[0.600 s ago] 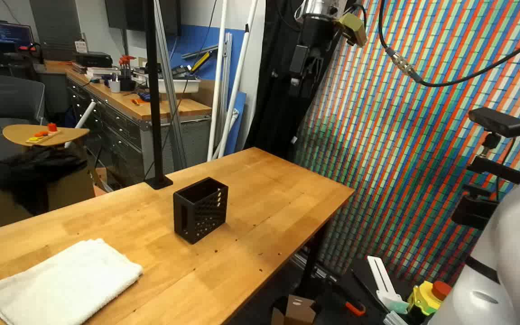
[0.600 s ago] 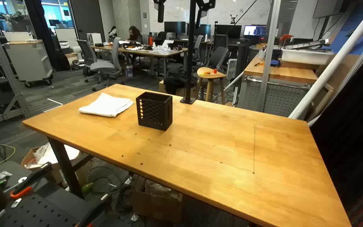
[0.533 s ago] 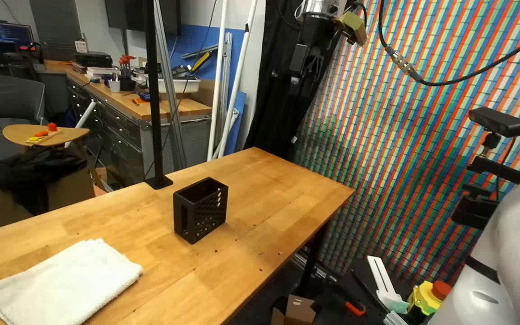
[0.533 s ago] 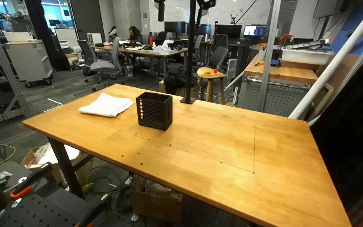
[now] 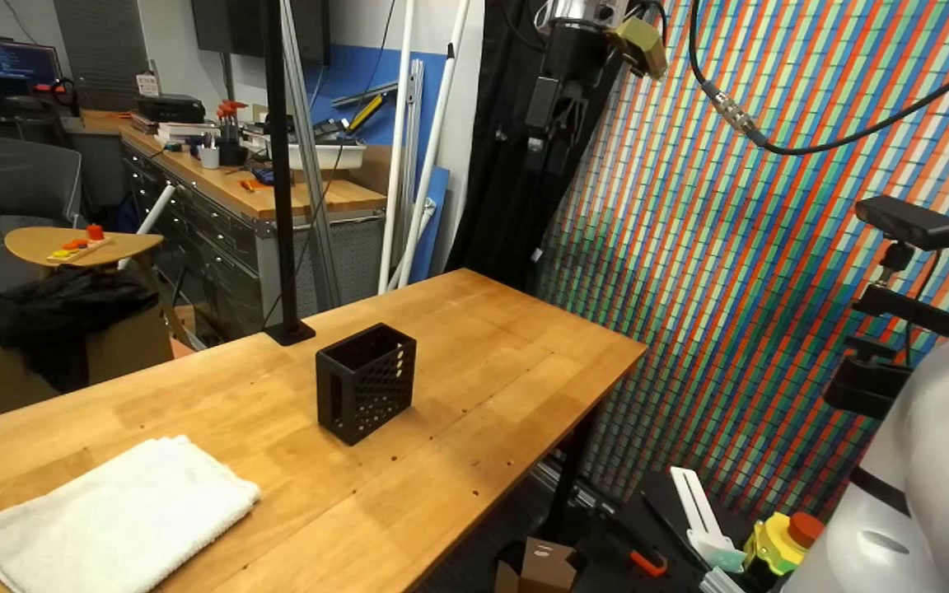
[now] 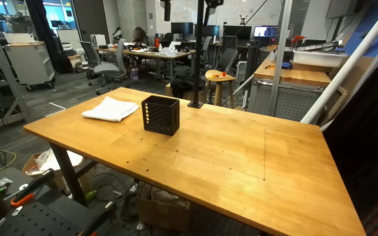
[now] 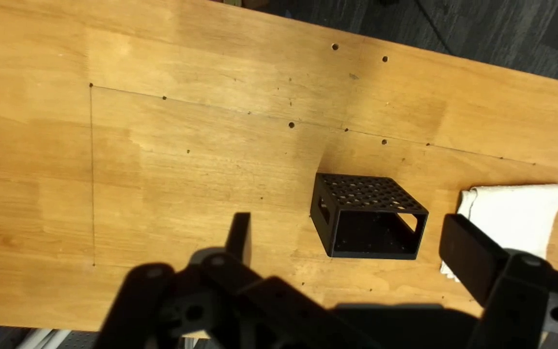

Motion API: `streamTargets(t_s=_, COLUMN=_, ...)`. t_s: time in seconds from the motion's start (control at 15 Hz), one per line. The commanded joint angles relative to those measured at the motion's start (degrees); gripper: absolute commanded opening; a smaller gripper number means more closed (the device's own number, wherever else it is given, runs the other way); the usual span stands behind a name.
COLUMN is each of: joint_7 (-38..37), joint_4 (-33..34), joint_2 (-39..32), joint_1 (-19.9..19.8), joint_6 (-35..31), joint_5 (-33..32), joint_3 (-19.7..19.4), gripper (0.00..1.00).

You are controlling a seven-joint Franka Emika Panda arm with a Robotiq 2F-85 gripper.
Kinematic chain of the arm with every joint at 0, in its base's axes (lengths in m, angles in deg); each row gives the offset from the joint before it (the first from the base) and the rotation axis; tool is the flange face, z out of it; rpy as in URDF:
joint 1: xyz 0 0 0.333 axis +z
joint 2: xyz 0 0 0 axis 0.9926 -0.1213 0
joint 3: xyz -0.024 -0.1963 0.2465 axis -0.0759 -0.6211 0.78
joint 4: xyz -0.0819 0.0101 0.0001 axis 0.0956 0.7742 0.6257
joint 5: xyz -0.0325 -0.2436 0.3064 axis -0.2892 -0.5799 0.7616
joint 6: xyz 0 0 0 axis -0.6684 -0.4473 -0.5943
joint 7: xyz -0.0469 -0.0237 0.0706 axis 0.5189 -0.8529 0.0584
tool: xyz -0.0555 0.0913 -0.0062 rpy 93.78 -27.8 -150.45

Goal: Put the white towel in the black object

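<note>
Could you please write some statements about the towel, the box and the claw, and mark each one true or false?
1. The box stands upright with its opening facing up. True.
2. The towel lies folded on the table. True.
3. The towel is inside the box. False: it lies apart, beside the box.
4. The claw is open and holds nothing. True.
5. The claw touches the towel. False: it hangs clear above the table.
6. The box is white. False: it is black.
</note>
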Motion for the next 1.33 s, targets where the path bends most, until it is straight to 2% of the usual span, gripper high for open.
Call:
streamTargets(t_s=0.0, joint_7=-1.3, joint_4=3.0, joint_2=-2.3, joint_1=-0.9, joint_6=0.2, joint_5=-2.7, joint_3=4.2, gripper=1.0)
streamTargets(t_s=0.33, joint_7=-4.1, joint_4=8.5, joint_2=-7.8, joint_1=0.7, joint_6=-0.1, joint_5=-6.2, joint_3=10.1, gripper=1.0)
streamTargets(t_s=0.67, joint_7=-6.9, joint_4=16.2, joint_2=-16.6, joint_1=1.9, joint_6=-5.5, joint_5=-3.5, joint_3=14.5, gripper=1.0)
streamTargets(t_s=0.93, joint_7=-11.4, joint_4=24.8, joint_2=-25.5, joint_1=2.8, joint_6=-8.0, joint_5=-2.2, joint_3=17.9, gripper=1.0)
streamTargets(t_s=1.27, joint_7=-16.7, joint_4=35.1, joint_2=-35.1, joint_1=4.8, joint_6=-7.4, joint_5=-2.8, joint_3=21.4, gripper=1.0)
